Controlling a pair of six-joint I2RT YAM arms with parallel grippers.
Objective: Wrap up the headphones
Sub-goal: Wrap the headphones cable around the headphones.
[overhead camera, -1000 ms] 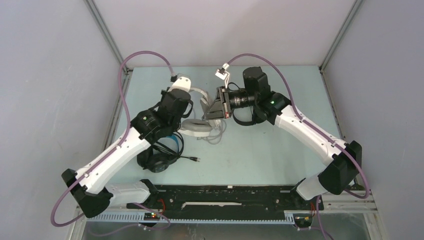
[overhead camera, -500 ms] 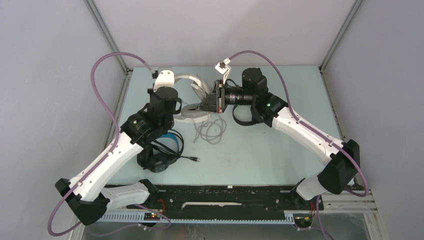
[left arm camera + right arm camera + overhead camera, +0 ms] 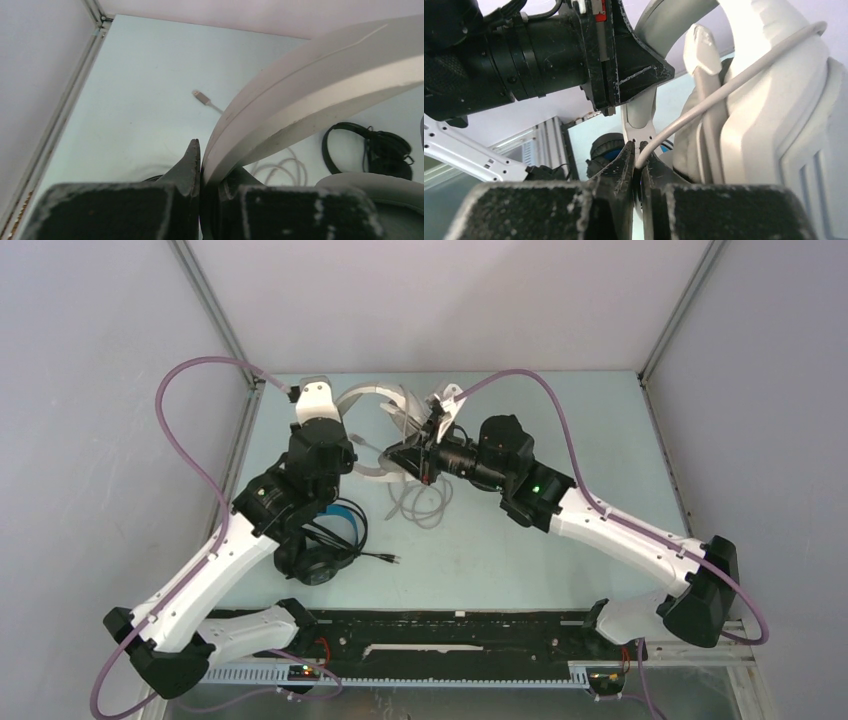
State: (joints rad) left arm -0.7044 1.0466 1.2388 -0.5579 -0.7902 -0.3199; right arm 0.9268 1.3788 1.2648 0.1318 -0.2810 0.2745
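Note:
The white headphones (image 3: 375, 393) hang above the far middle of the table, held by both arms. My left gripper (image 3: 352, 447) is shut on their headband (image 3: 310, 90), which runs up out of the jaws (image 3: 209, 167). My right gripper (image 3: 392, 453) is shut on their grey cable (image 3: 684, 117) just below the ear cup (image 3: 774, 125). The slack cable (image 3: 425, 502) lies looped on the table, its plug (image 3: 200, 96) lying free. The black headphones with a blue band (image 3: 325, 550) lie under my left arm. The thin black headphones (image 3: 380, 150) lie on the table.
Grey walls and metal frame rails (image 3: 238, 440) close in the table on three sides. The black mounting rail (image 3: 450, 635) runs along the near edge. Purple arm cables (image 3: 190, 380) arch over the back left corner.
My left arm has turned its gripper and still holds the white headphones off the table. My right arm has moved slightly leftward, and the cable now trails down to the table.

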